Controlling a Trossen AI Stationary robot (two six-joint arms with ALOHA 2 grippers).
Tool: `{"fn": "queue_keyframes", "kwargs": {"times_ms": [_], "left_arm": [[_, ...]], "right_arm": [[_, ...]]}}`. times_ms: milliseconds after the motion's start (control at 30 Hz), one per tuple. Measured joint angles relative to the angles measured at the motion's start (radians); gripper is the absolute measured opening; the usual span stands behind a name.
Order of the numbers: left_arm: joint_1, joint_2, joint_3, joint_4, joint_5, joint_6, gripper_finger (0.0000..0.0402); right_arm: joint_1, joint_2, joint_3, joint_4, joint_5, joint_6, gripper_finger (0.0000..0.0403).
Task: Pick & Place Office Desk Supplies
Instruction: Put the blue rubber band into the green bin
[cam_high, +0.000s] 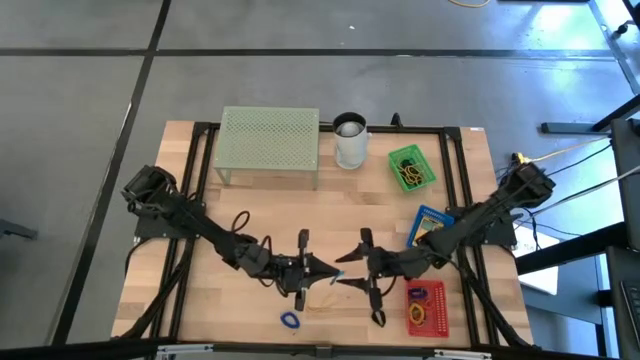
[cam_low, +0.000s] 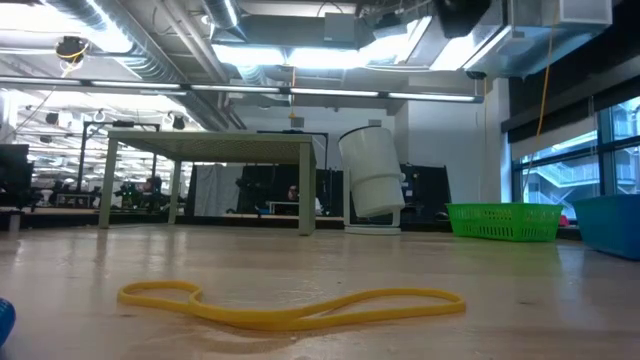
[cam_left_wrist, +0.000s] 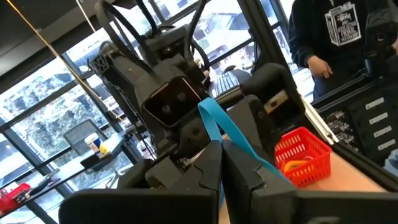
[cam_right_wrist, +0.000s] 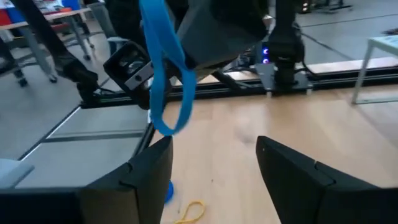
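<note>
My left gripper (cam_high: 328, 268) is shut on a blue rubber band (cam_right_wrist: 165, 74) above the table's near middle. In the right wrist view the band hangs as a loop from it. My right gripper (cam_high: 348, 270) faces the left one from close by. Its fingers are open (cam_right_wrist: 211, 165) and stand short of the band without touching it. A yellow rubber band (cam_low: 290, 305) lies flat on the wood under them (cam_high: 320, 303). Another blue band (cam_high: 290, 320) lies near the table's near edge. My left gripper pinches the blue rubber band (cam_left_wrist: 214, 124) between its two shut fingers (cam_left_wrist: 208, 165). The fingers reach level from the table's left side. The band is lifted clear of the table, and its free loop (cam_right_wrist: 168, 124) hangs slack below the fingers.
A red basket (cam_high: 425, 307) with bands stands at the near right, a blue basket (cam_high: 428, 225) beyond it and a green basket (cam_high: 411, 168) farther back. A white cup (cam_high: 350, 140) and a pale green mesh stand (cam_high: 270, 145) sit at the far edge. A person (cam_left_wrist: 336, 37) stands beyond the table.
</note>
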Motion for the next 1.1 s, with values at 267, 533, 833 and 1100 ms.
{"fn": "queue_keyframes", "kwargs": {"times_ms": [267, 533, 833, 1100], "left_arm": [[0.009, 0.001, 0.0, -0.023, -0.001, 0.005, 0.0002], [0.02, 0.031, -0.001, -0.021, -0.008, 0.018, 0.0002], [0.041, 0.064, -0.001, 0.042, -0.022, 0.038, 0.0003], [0.031, 0.063, -0.001, 0.054, -0.041, 0.061, 0.0002]], "right_arm": [[-0.033, 0.069, 0.0, 0.133, -0.091, 0.0, 0.0244], [-0.05, 0.09, 0.0, 0.179, -0.127, -0.001, 0.0245], [-0.051, 0.09, 0.0, 0.193, -0.12, 0.004, 0.0223], [-0.051, 0.09, 0.0, 0.186, -0.12, 0.004, 0.015]]}}
